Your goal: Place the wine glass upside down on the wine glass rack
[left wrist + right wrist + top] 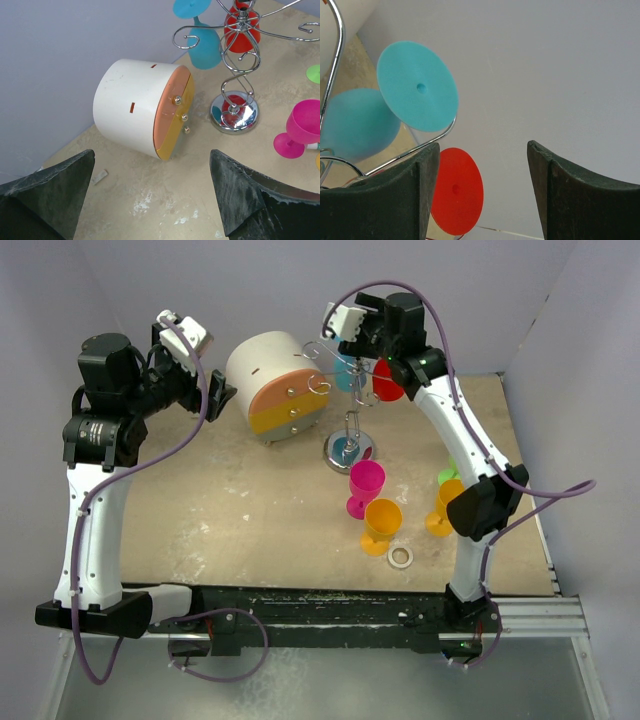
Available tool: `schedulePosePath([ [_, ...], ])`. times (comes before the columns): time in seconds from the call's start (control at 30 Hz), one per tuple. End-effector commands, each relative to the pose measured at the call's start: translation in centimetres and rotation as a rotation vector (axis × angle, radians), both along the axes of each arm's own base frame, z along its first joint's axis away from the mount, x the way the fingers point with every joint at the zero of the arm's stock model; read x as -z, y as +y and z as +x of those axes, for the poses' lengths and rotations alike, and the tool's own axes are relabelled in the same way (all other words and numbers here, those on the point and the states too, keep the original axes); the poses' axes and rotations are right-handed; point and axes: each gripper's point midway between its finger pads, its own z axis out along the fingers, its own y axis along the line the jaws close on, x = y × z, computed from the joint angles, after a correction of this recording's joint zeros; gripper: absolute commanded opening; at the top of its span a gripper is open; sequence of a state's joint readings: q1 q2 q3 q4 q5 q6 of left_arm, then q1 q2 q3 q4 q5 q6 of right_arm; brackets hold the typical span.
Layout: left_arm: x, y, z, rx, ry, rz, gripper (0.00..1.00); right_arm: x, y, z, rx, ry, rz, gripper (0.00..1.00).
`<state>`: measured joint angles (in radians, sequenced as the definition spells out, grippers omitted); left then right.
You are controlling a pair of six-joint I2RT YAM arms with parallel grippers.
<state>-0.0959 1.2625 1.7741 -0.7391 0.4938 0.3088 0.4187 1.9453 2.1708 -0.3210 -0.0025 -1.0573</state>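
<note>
The wine glass rack point(347, 448) stands mid-table on its round chrome base; it also shows in the left wrist view point(234, 111). A teal wine glass point(345, 371) and a red wine glass point(388, 383) hang upside down from its curled arms. My right gripper point(362, 340) is partly open and empty just above and behind them. In the right wrist view point(482, 147) the teal foot point(417, 85) and the red foot point(457, 190) sit beside its left finger. My left gripper point(215, 395) is open and empty, left of the drawer box, above bare table point(152, 152).
A white-and-orange round drawer box point(272, 385) stands left of the rack. A pink glass point(365, 486) and an orange glass point(382, 526) stand in front of the rack. Another orange glass point(441, 510) and a green one point(447, 477) stand by the right arm. A white ring point(401, 557) lies nearby.
</note>
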Motion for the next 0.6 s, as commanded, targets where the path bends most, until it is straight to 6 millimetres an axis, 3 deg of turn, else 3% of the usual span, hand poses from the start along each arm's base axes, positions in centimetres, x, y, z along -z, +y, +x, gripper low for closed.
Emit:
schedulePosePath([
  [0.0,-1.3,0.3,0.1,-0.005,-0.058,0.008,0.99,-3.8,-1.2,0.0,0.067,-0.081,0.085,0.72],
  [0.37,-1.3,0.3,-0.1,0.002,-0.059,0.007,0.99,-4.1,-1.3,-0.7,0.088,-0.041,0.190,0.75],
  [0.57,-1.0,0.1,0.0,0.006,-0.049,-0.003,0.99,-5.8,-2.9,-0.7,0.141,-0.089,0.219,0.76],
])
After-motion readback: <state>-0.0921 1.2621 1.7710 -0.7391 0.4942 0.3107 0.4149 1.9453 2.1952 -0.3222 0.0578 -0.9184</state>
